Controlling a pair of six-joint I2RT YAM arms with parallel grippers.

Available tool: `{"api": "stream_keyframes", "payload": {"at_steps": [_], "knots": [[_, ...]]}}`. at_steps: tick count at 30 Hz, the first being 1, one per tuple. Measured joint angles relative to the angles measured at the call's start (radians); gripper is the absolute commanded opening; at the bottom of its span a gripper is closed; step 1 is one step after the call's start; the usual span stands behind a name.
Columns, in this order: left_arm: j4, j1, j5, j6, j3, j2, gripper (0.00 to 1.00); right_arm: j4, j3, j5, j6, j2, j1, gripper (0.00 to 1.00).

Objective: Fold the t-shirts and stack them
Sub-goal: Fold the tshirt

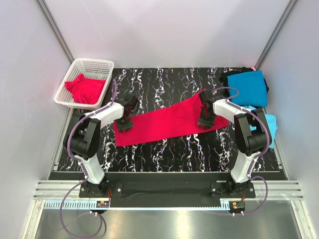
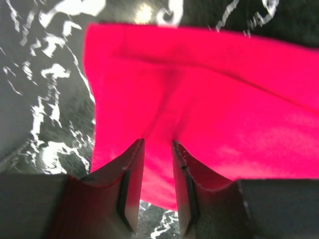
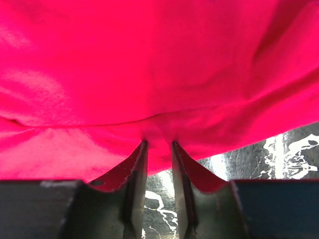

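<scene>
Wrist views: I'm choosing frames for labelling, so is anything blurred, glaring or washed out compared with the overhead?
Left wrist: the red t-shirt is soft-focus, the marble tabletop smeared, with a glare spot at the frame's top. Right wrist: the same shirt fills most of the frame, strongly saturated, its folds soft. Top external: sharp and evenly lit.

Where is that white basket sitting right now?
In the overhead view, the white mesh basket sits at the far left corner of the black marbled table, with a crumpled red shirt inside it.
</scene>
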Motion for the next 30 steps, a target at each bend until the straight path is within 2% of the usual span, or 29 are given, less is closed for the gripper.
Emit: {"api": "stream_keyframes", "payload": {"at_steps": [16,20,26,30], "knots": [[0.015,0.029,0.03,0.053,0.039,-0.021,0.33,-0.005,0.089,0.053,0.057,0.012,0.003,0.33],[0.05,0.03,0.058,0.053,0.003,-0.022,0.33,-0.009,0.093,0.074,0.075,0.034,0.003,0.3],[0.104,0.03,0.108,0.048,-0.075,-0.032,0.32,-0.028,0.119,0.09,0.102,0.087,0.003,0.32],[0.123,0.035,0.126,0.048,-0.093,-0.045,0.32,-0.082,0.201,0.101,0.101,0.146,0.003,0.34]]}}
